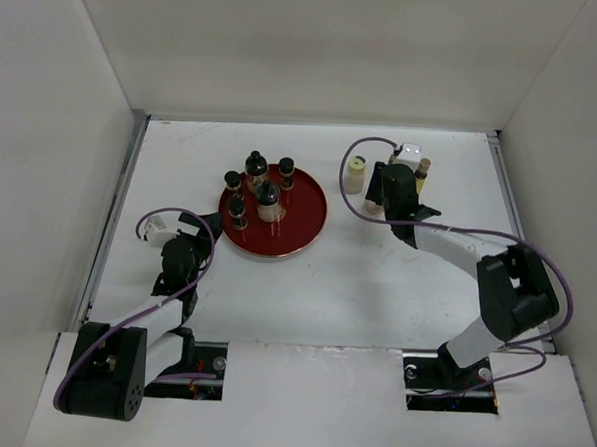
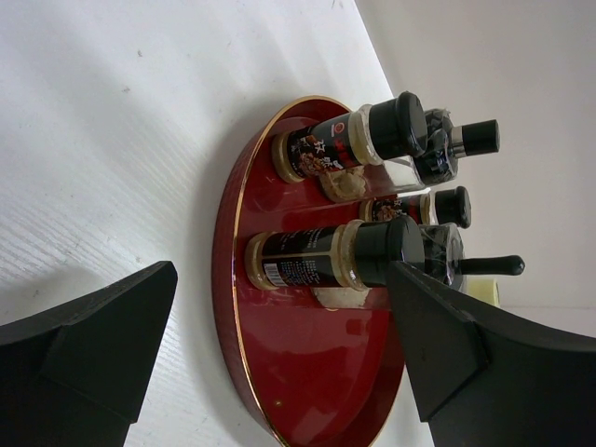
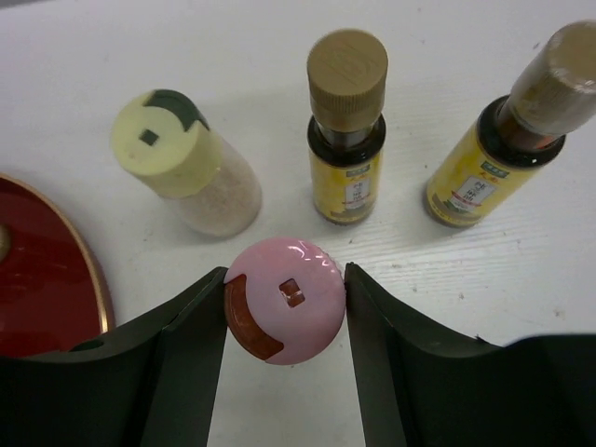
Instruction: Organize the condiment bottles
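Observation:
My right gripper [image 3: 285, 307] is shut on the pink-capped bottle [image 3: 285, 300], with both fingers against its cap. Beyond it on the table stand a cream-capped bottle [image 3: 182, 158] and two amber-yellow bottles [image 3: 346, 140] [image 3: 503, 140]. In the top view the right gripper [image 1: 388, 191] hides the pink bottle, between the cream-capped bottle [image 1: 355, 173] and one amber bottle [image 1: 422, 171]. Several dark black-capped bottles [image 1: 255, 191] stand on the red tray [image 1: 303, 229]. My left gripper [image 1: 211, 222] is open and empty at the tray's left edge, facing those bottles [image 2: 326, 256].
The red tray's gold rim [image 3: 88, 279] lies just left of my right gripper. White walls enclose the table on the left, back and right. A purple cable loops over the table near the cream-capped bottle [image 1: 345, 201].

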